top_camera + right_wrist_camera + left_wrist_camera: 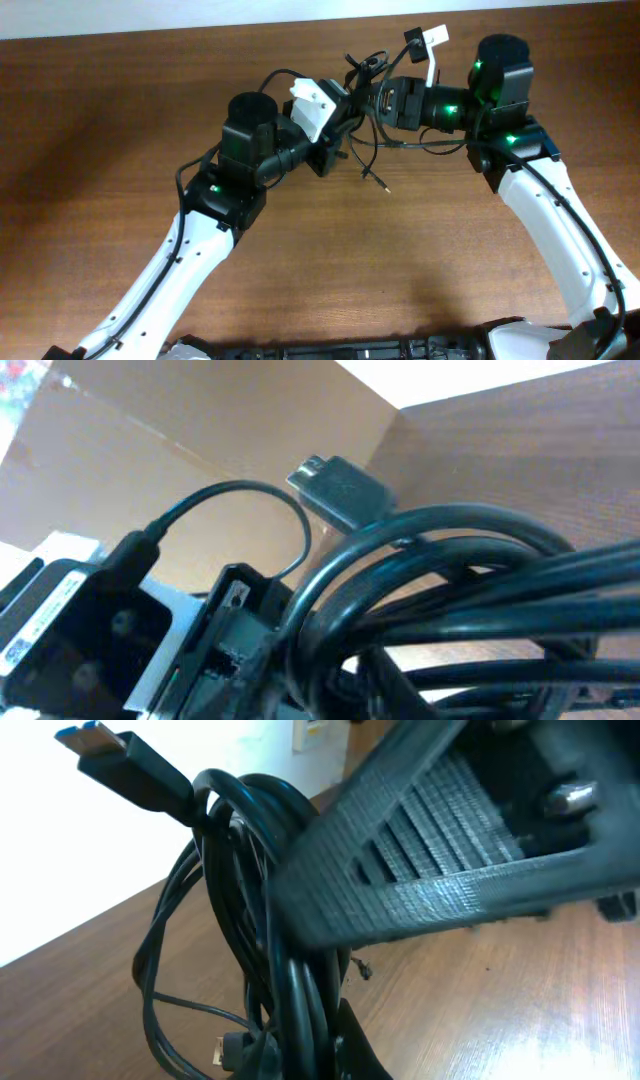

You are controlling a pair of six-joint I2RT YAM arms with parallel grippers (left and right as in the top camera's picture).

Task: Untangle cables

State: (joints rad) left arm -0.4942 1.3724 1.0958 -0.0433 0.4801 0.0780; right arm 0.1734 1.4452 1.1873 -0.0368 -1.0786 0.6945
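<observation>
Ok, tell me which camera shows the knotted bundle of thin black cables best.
The left wrist view: it shows the knotted bundle of thin black cables with its separate loops and a blue-tipped black plug clearly. The right wrist view sits too close, showing only a few strands. Overhead shows it small and partly hidden.

We found the overhead view bright and even, with only soft shadows on the worktop [100,150]. In the left wrist view the upper-left background was blown out to white. In both wrist views the cables [285,1000] sat close, glossy with glare and slightly blurred.
</observation>
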